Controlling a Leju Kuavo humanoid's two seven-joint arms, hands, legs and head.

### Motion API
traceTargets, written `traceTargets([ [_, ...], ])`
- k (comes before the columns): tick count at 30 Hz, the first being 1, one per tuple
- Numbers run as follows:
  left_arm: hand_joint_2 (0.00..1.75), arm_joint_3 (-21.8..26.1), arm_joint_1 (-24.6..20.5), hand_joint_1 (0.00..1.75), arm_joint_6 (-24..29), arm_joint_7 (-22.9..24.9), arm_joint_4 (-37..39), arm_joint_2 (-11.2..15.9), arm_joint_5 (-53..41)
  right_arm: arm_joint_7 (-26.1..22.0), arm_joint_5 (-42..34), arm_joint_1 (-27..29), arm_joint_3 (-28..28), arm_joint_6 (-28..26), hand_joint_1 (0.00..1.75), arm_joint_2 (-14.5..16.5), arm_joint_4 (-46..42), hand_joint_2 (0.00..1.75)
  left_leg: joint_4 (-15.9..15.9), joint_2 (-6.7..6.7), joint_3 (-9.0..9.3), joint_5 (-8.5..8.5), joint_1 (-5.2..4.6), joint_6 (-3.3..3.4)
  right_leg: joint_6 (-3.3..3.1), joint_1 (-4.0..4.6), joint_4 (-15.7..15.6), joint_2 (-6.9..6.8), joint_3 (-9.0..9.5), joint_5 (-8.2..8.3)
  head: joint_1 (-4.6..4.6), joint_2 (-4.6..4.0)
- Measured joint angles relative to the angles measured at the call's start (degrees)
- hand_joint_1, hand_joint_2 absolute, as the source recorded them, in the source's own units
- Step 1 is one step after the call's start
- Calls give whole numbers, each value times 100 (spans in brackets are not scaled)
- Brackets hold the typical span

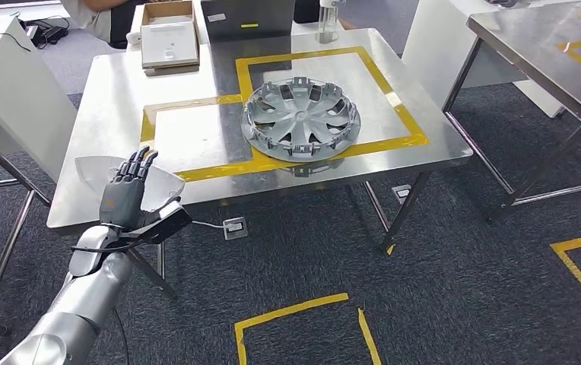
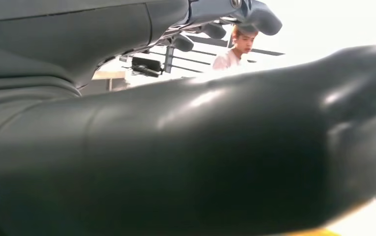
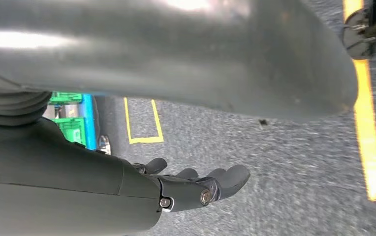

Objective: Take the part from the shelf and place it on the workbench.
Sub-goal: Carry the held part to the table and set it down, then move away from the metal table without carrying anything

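- Where the left hand (image 1: 130,192) is in front of it, the pale grey curved part (image 1: 97,169) is partly hidden.
- Right hand (image 3: 196,184) hangs over carpet, fingers loose, holding nothing.

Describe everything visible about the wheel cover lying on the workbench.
The wheel cover is a round silver-grey disc that looks like plastic, with curved spokes radiating from a small central hub and clip tabs standing up along its rim. It lies flat, inner side up, on the steel workbench, inside the yellow taped outline, its near edge overlapping the tape. Nothing grips it; the left hand is off to the side, empty, by a pale curved part.
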Motion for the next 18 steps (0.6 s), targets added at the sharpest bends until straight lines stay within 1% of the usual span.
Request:
traceTargets([
  [1,0,7,44,0,17,1,-22,18,5,7,11,0,-1,7,0,0,0,0,10,3,-79,56,-1,7,13,-3,355,-1,-85,-221,2,-1],
  [2,0,16,101,0,34,3,-48,40,9,9,27,0,-2,16,0,0,0,0,24,7,-158,107,-3,5,23,-4,639,-1,-121,-330,2,-1],
  [3,0,33,163,0,51,5,-76,66,15,9,46,-1,-2,29,0,0,0,0,44,14,-239,153,-3,-1,29,-4,772,-2,-80,-318,1,-1],
  [4,0,59,223,0,68,7,-106,95,26,9,68,-1,-2,44,0,-1,0,0,70,22,-318,193,-2,-13,29,-5,702,-3,60,-208,1,-1],
  [5,0,87,272,0,86,6,-137,126,39,10,84,-3,-2,57,0,-1,0,0,98,29,-390,228,0,-30,22,-5,442,-4,294,-69,2,-1],
  [6,0,120,311,0,102,2,-172,156,56,10,96,-9,-2,67,0,-2,0,0,127,33,-452,259,2,-54,5,-3,70,-9,562,-14,2,-1],
  [7,0,152,337,0,114,-7,-208,193,75,10,104,-18,-2,72,0,-2,0,0,149,36,-498,289,-1,-85,-24,12,-262,-9,791,7,-3,-1],
  [8,0,178,352,0,122,-19,-237,224,90,9,107,-25,-2,74,0,-1,0,0,161,38,-522,319,-3,-120,-57,28,-501,-8,939,-13,-2,-1],
  [9,0,202,360,0,126,-31,-260,249,100,9,108,-32,-2,74,0,-1,0,0,160,40,-536,357,-5,-158,-95,44,-619,-6,993,-50,-2,0],
  [10,0,223,368,0,128,-40,-273,272,105,8,108,-34,-1,73,0,0,0,0,147,39,-540,401,-6,-196,-137,62,-639,-2,989,-16,0,0],
  [11,0,237,375,0,128,-48,-276,290,105,8,105,-35,-1,70,0,2,1,0,134,33,-547,435,-4,-232,-179,61,-662,-7,966,25,7,0],
  [12,0,248,383,0,126,-53,-279,309,105,9,102,-40,-1,68,0,4,1,0,147,23,-574,416,5,-265,-223,54,-681,-17,936,78,7,0],
  [13,0,255,389,0,121,-57,-279,328,104,9,98,-47,-2,64,0,7,2,0,233,15,-625,296,12,-294,-269,47,-702,-27,892,141,6,0],
  [14,0,260,390,0,116,-61,-279,343,103,9,94,-53,-2,62,0,11,2,0,432,7,-701,73,18,-320,-306,36,-719,-36,832,208,1,0],
  [16,0,270,385,0,106,-67,-274,355,93,9,88,-58,-2,55,0,15,2,0,1080,4,-876,-462,25,-359,-344,33,-721,-41,684,327,-7,-1],
  [17,0,274,383,0,102,-68,-268,356,81,10,84,-56,-2,52,0,17,2,0,1395,5,-924,-614,27,-372,-344,34,-719,-41,604,389,-9,-1],
  [18,0,276,382,0,97,-72,-260,355,67,10,79,-56,-2,49,0,18,2,0,1577,5,-907,-628,29,-379,-337,34,-717,-41,523,452,-8,-1],
])
